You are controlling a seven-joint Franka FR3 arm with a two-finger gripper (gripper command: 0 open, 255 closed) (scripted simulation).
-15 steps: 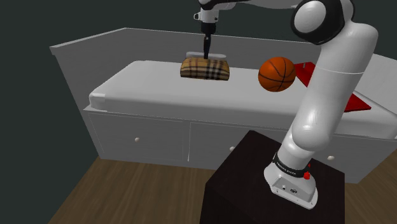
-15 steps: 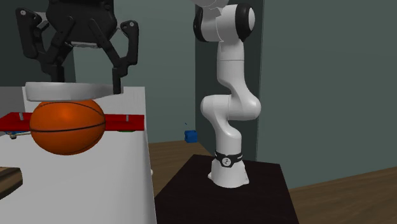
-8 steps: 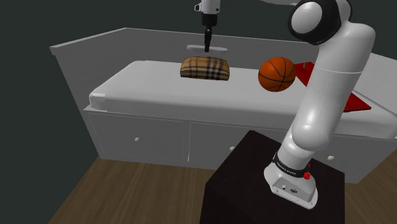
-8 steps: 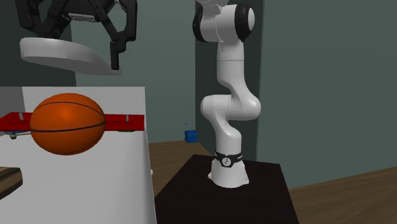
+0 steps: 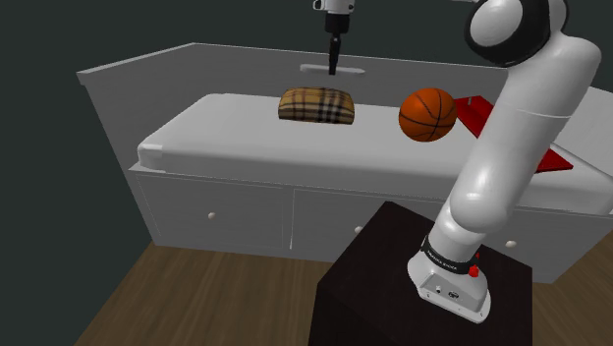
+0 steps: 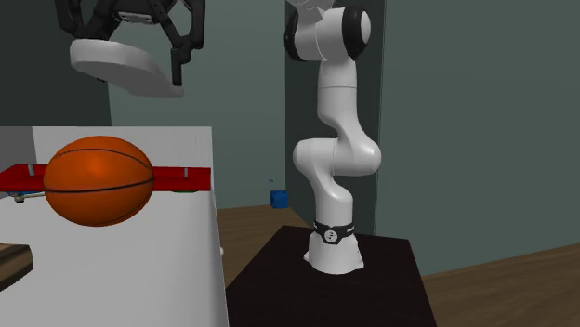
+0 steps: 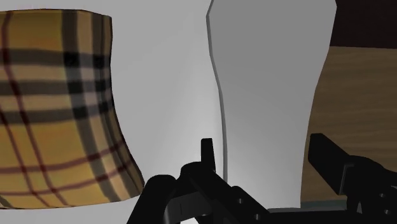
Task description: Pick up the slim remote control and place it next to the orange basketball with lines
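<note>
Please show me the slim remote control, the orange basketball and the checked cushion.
Slim light grey remote control point(image 6: 121, 67): second exterior view, middle of its broad face.
Orange basketball with dark lines point(image 5: 427, 114): shoulder view, centre of the ball.
Tan checked cushion point(image 5: 315, 105): shoulder view, middle of its top.

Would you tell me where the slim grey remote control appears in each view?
Shoulder view: remote control top centre, above the plaid cushion.
Second exterior view: remote control upper left, above the basketball.
Wrist view: remote control between the fingers, beside the plaid cushion.
Shared landmark: the gripper clasping it.
</note>
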